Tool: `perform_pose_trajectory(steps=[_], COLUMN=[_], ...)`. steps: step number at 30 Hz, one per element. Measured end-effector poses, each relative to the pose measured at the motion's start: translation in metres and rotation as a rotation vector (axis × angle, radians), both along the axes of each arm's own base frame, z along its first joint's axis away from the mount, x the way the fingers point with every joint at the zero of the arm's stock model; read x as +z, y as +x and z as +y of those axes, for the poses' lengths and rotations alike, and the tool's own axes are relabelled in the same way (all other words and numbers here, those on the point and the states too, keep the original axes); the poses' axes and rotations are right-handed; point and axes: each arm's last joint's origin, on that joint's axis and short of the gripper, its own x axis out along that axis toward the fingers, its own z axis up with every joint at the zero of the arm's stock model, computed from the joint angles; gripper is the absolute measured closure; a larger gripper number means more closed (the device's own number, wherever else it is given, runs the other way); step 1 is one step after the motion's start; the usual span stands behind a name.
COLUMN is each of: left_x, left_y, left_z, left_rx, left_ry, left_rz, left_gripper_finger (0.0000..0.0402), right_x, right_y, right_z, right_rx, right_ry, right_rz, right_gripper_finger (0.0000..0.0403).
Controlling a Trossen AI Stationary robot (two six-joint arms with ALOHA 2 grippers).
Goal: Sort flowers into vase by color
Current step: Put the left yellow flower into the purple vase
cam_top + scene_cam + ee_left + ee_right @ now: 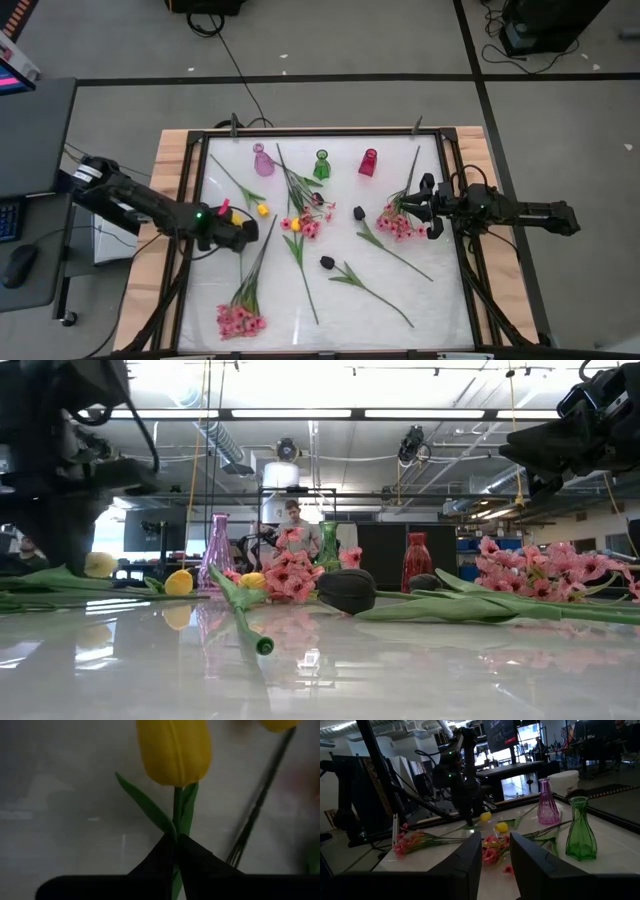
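3 vases (321, 164) empty; flowers (300, 222) all on desk (400, 300) but one. Left gripper (176, 845) jaws pinching yellow tulip (173, 750) stem, below pink vase (263, 160). Right gripper (495, 852) jaws spread, empty.

The bench (190, 150) has a glossy white top inside a dark frame, with bare wood strips along its left and right edges. It stands on a grey floor (350, 40) crossed by dark tape lines, and a black cable (235, 70) trails over the floor toward the bench's far edge. A dark desk (35, 180) with a mouse (18, 265) sits off the left edge. Beyond the far edge, long ceiling lights (290, 413) glow under pipes and ducts, and a person (295, 520) stands far back.
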Motion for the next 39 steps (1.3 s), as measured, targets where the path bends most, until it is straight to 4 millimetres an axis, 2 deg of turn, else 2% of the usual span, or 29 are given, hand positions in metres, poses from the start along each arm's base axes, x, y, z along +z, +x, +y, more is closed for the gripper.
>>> perform_pose_trajectory(steps=[11, 20, 31, 39], left_x=[0.031, 0.083, 0.149, 0.186], left_y=[0.018, 0.025, 0.03, 0.027], left_z=[0.02, 0.04, 0.067, 0.088], left_rx=[-0.118, -0.218, -0.279, -0.332], left_ry=[0.109, 0.28, 0.489, 0.653], left_rz=[-0.022, 0.023, -0.012, -0.001], left_gripper_finger=[0.0375, 0.0375, 0.0375, 0.0375], right_x=[0.0, 0.0, 0.0, 0.0], right_y=[0.0, 0.0, 0.0, 0.0], right_z=[0.0, 0.0, 0.0, 0.0], right_rx=[0.0, 0.0, 0.0, 0.0], right_ry=[0.0, 0.0, 0.0, 0.0], right_rz=[0.0, 0.0, 0.0, 0.0], right_gripper_finger=[0.0292, 0.0292, 0.0292, 0.0292])
